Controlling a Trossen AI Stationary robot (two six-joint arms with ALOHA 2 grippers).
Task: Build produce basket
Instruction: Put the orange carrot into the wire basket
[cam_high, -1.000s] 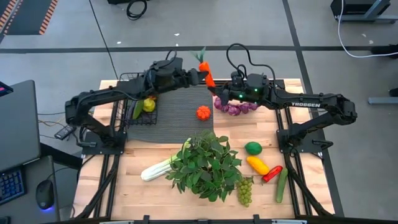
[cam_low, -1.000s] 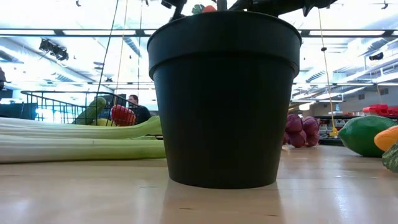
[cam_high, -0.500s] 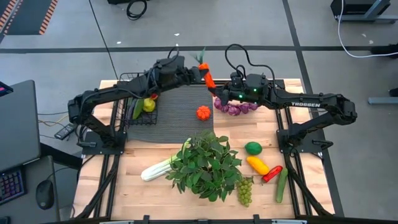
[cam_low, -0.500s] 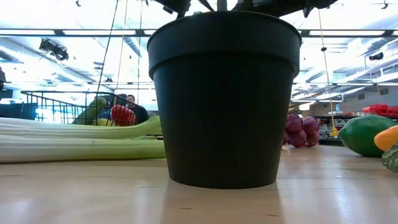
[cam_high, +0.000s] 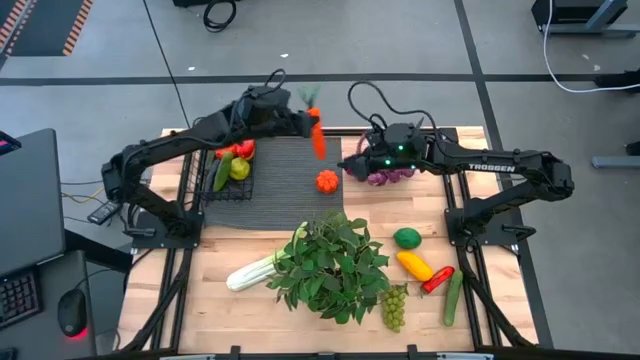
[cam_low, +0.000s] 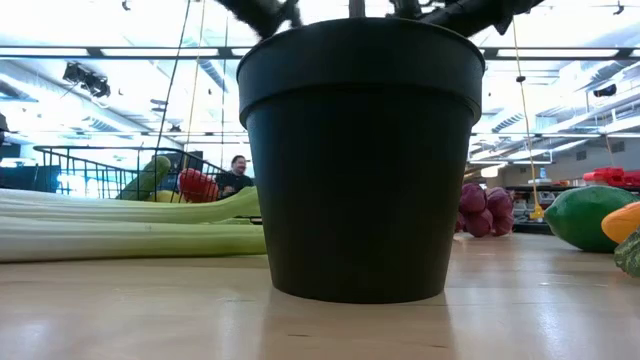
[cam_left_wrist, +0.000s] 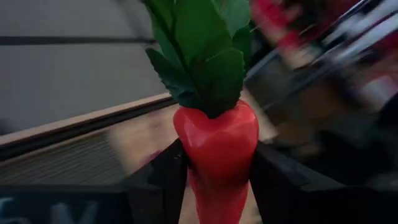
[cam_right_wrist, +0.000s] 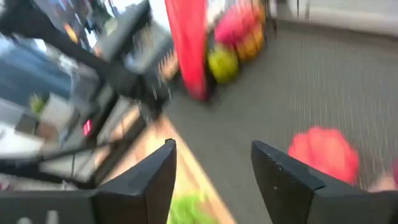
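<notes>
Left gripper (cam_high: 303, 122) clamped on carrot (cam_high: 316, 135), held over ribbed mat (cam_high: 290, 170) near basket (cam_high: 222, 160). Carrot hangs below fingers (cam_left_wrist: 158, 180), long axis running mat's far-near way, leafy top toward far edge. Right gripper (cam_high: 352, 166) empty, jaws apart, beside orange (cam_high: 326, 181).

Grey concrete floor (cam_high: 420, 35) with dark seam lines around a pale wooden table (cam_high: 210, 310), black cables (cam_high: 215, 12) on the floor, a keyboard (cam_high: 15, 300) and mouse (cam_high: 72, 314) alongside, bright ceiling lights (cam_low: 90, 75) overhead, a seated person (cam_low: 236, 172) beyond.
</notes>
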